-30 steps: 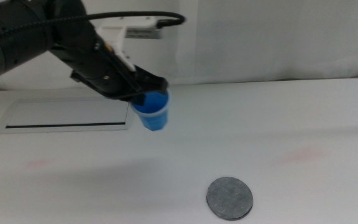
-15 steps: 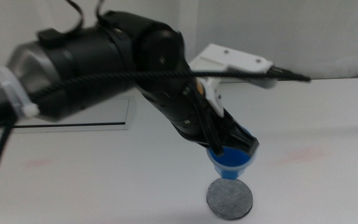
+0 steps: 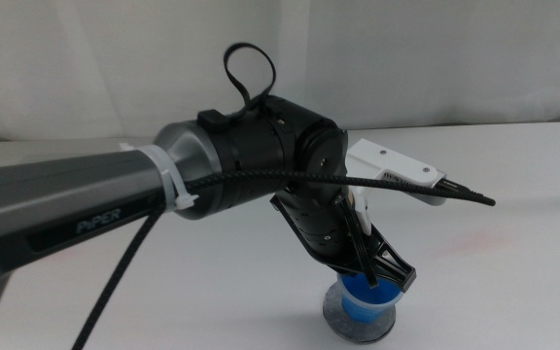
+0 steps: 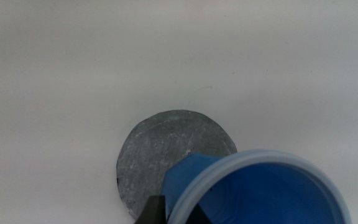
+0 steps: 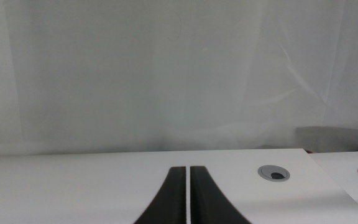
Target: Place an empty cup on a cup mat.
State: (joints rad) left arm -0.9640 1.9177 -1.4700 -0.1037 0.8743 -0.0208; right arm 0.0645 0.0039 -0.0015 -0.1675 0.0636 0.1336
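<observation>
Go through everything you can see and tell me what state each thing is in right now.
Blue cup: upright, empty, held over the mat.
Grey cup mat: flat on the table, partly under the cup.
Left claw: shut on the cup's rim.
Right claw: shut, waiting away from the cup, holding nothing.

cup [image 3: 367,301] over the cup mat [image 3: 332,309] near table's [image 3: 513,214] front edge, left gripper [image 3: 382,277] on cup rim from above, right gripper [image 5: 188,199] well apart, cable grommet [image 5: 273,173] ahead of it
</observation>
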